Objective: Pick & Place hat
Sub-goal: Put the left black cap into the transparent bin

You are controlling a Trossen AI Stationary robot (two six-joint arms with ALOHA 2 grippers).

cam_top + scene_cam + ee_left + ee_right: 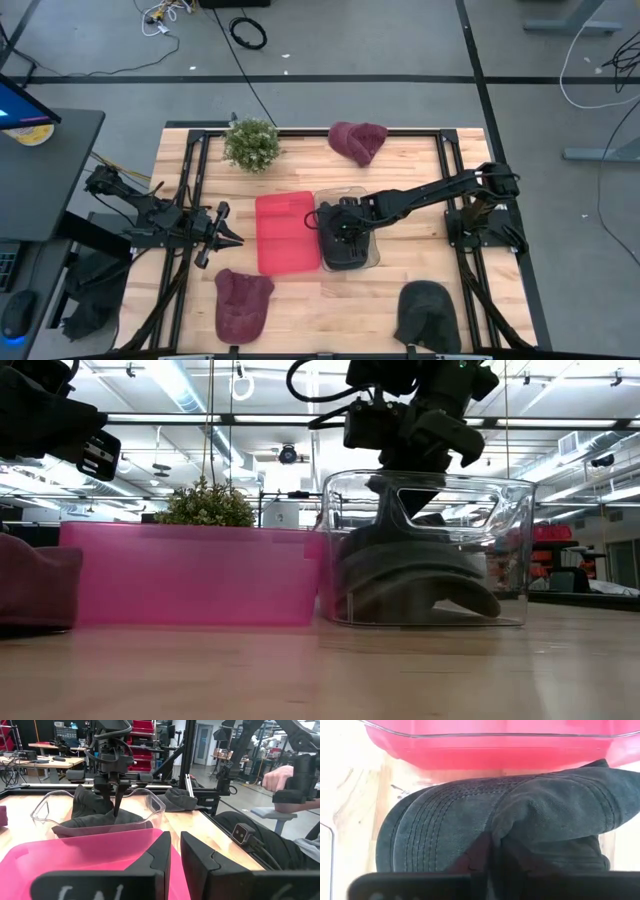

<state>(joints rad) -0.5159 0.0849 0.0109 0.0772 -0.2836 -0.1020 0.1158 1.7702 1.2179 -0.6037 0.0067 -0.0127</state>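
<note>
My right gripper (pixel 341 226) hangs over the clear bin (pixel 372 252) at the middle of the table, reaching down inside its walls. The dark grey hat (pixel 490 830) lies in the bottom of that bin, brim stitching toward the near side of the table, and the pink bin (pixel 285 232) stands touching the clear one on its left side. From my right wrist, the hat fills the view straight ahead of my fingertips, its crown folded up into a ridge right at their tips. My fingers (pixel 118 800) stand close together, tips down on that fold; whether they pinch the fabric or have let it go, I cannot tell.

My left gripper (pixel 226 237) waits at the left of the table, just beside the pink bin, its fingers (pixel 197 857) nearly together with only a slim gap and nothing between them.

Two maroon hats lie on the table, one (pixel 358 141) at the far edge and one (pixel 243 302) at the near edge, with another dark hat (pixel 426 311) near the right corner.
</note>
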